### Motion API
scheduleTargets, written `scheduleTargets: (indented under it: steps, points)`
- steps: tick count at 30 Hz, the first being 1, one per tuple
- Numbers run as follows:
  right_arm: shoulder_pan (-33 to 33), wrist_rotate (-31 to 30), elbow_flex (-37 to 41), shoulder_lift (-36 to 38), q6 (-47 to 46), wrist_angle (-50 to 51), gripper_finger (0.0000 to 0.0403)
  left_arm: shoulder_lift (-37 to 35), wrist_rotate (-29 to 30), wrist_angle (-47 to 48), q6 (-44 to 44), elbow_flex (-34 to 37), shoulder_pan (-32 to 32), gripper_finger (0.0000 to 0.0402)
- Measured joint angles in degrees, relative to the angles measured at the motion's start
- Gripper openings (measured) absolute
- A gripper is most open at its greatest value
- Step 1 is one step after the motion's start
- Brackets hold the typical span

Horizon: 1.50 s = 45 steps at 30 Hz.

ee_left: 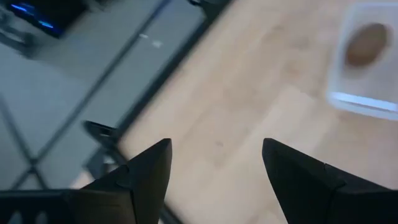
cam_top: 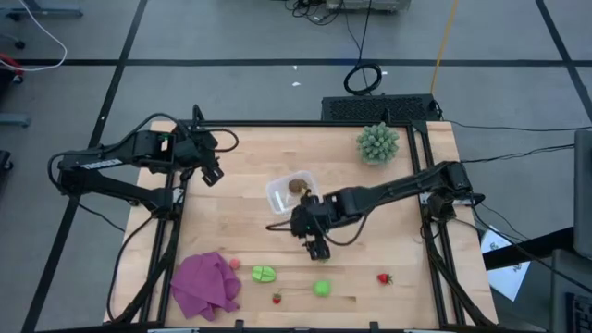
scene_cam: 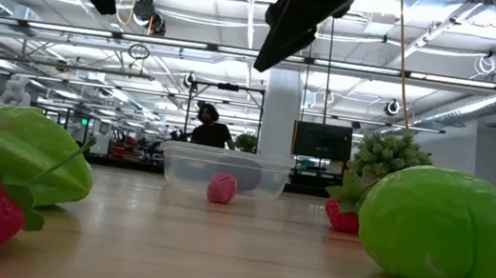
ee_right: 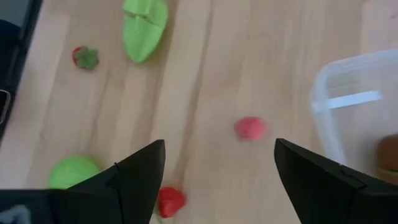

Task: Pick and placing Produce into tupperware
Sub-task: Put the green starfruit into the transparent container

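Beside the tupperware [cam_top: 290,192], our right gripper [cam_top: 315,248] hangs with fingers spread and empty (left gripper [cam_top: 212,173] moving, also spread); we risk nudging the tiny pink piece [ee_right: 250,128] away.

No legible txt, labels, brands or nos. anywhere in view

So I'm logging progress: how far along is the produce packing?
One piece is done: the brown oval lies in the tupperware. Nothing is in hand; the right gripper hangs open beside the container, the left gripper moves open over the table's back left. Two green pieces and the red and pink pieces remain out.
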<state>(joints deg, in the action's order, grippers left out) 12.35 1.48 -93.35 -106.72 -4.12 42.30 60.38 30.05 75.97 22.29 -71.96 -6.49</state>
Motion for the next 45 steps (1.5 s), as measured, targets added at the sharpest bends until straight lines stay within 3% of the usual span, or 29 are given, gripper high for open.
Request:
scheduleTargets:
  steps: [4, 11, 22, 31, 37, 45]
  points:
    - [1.03, -0.1, 1.33, 0.0, -3.27, 0.42, 0.0293, 0.29, -4.45, -1.96, 3.37, 0.52, 2.49, 0.0257]
    - [0.78, -0.22, 4.0, -0.02, -4.51, 1.45, 0.0293, 2.63, -13.25, -13.85, 3.89, 4.37, 11.06, 0.0257]
    - [-4.05, -0.24, 4.38, 1.77, -2.3, 7.44, 0.0293, 13.19, -15.47, -14.31, 12.52, 5.01, 25.02, 0.0257]
    - [-7.54, -0.23, 4.38, 8.19, -2.06, 10.56, 0.0293, 15.75, -16.4, -18.59, 22.95, 5.0, 35.24, 0.0257]
    - [-9.9, -0.27, 4.38, 13.07, -1.2, 9.25, 0.0293, 21.09, -15.55, -24.31, 20.58, 4.92, 38.93, 0.0257]
    - [-12.54, -0.24, 4.38, 18.44, -2.61, 6.01, 0.0293, 30.83, -24.56, -30.22, 12.19, 5.01, 39.53, 0.0257]
